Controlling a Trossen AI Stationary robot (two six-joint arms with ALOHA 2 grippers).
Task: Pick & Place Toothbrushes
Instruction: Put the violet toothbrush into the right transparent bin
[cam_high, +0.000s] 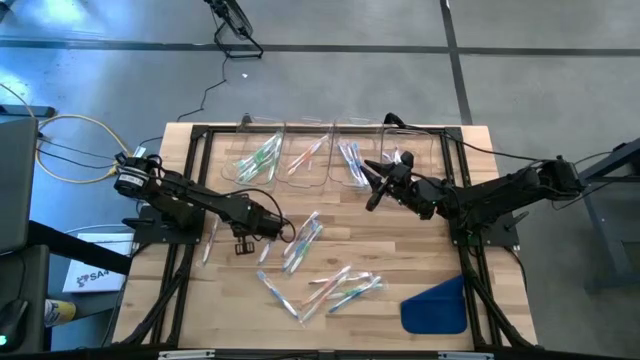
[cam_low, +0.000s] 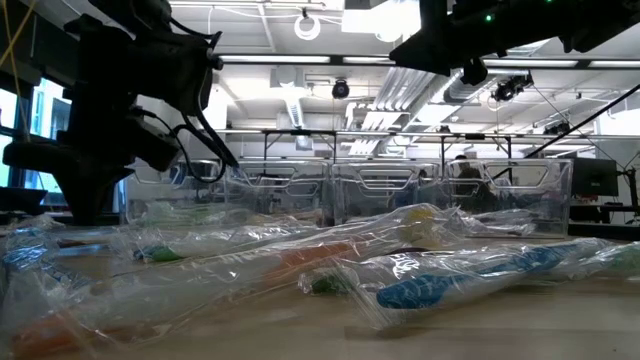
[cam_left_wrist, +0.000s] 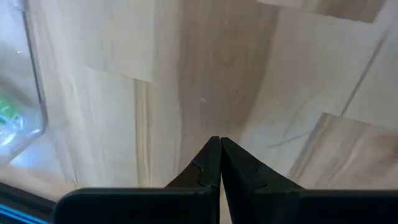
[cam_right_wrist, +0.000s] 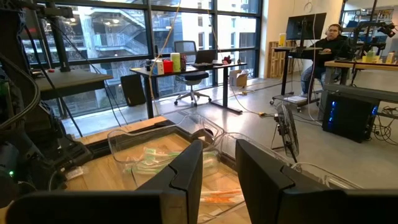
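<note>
Plastic-wrapped thin toothbrushes (cam_high: 325, 285) lie scattered on the pale wooden plank desk (cam_high: 400, 250); others fill clear bins (cam_high: 262, 158). Left pincer (cam_high: 272, 228) closed, empty; right pincer (cam_high: 375, 188) partly open, empty. Office room beyond.

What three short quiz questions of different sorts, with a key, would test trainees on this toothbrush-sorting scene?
1. True or false: the left gripper holds a toothbrush.
2. Multiple choice: the blue cloth lies (A) in a bin, (B) on the table near the right arm's corner, (C) under the left arm.
3. Fill in: the clear bins stand in a row along the table's ___ edge in the high view.

Key:
1. False; its fingers are shut with nothing between them.
2. B.
3. Top, beyond the loose toothbrushes; the right gripper hovers by them, its fingers apart and empty.
</note>
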